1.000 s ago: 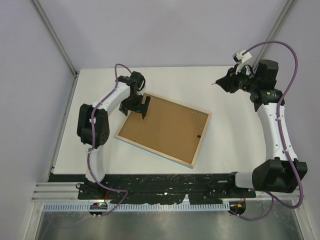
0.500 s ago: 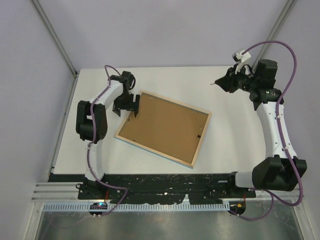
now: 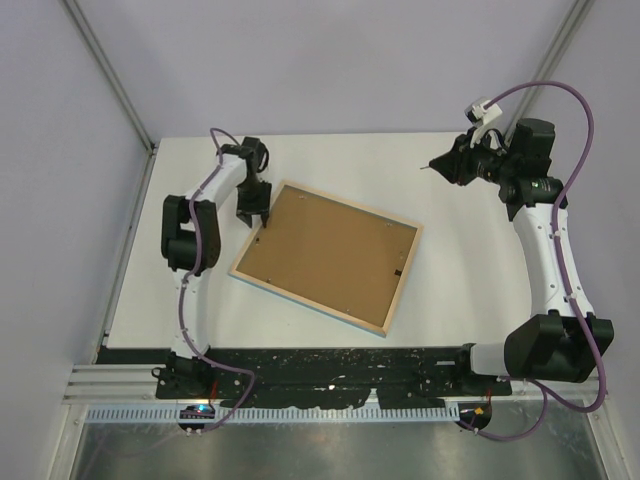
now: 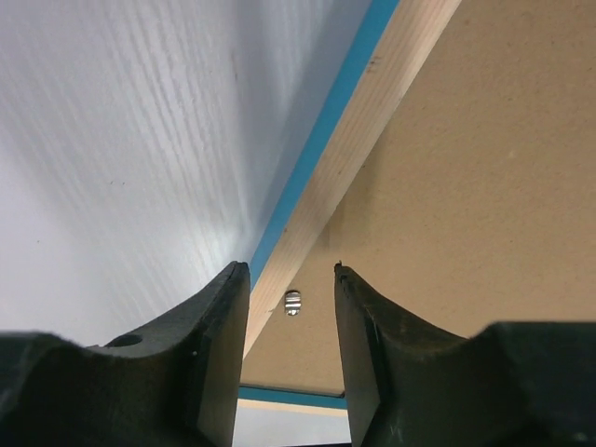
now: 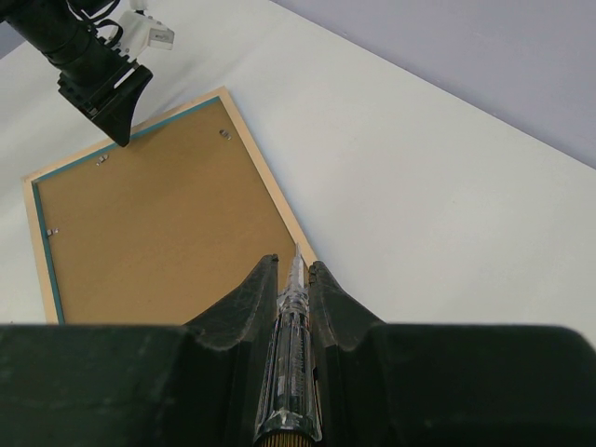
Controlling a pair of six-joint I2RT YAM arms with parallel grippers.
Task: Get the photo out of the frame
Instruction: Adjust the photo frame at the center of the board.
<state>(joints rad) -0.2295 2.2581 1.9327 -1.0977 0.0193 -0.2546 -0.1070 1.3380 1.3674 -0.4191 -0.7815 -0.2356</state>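
Nothing freed: backing board [image 3: 325,252] sits in frame [image 3: 404,272]; left gripper [image 4: 291,267] seemingly loose astride far-left rail, right gripper [image 5: 293,263] clenches screwdriver [image 5: 291,326].

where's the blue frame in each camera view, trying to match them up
Top external: the frame lies back-up, tilted, mid-picture.
Left wrist: its wood-and-blue edge runs diagonally, upper right.
Right wrist: upper left, back showing.
Shared landmark: the left gripper over the frame's left edge.
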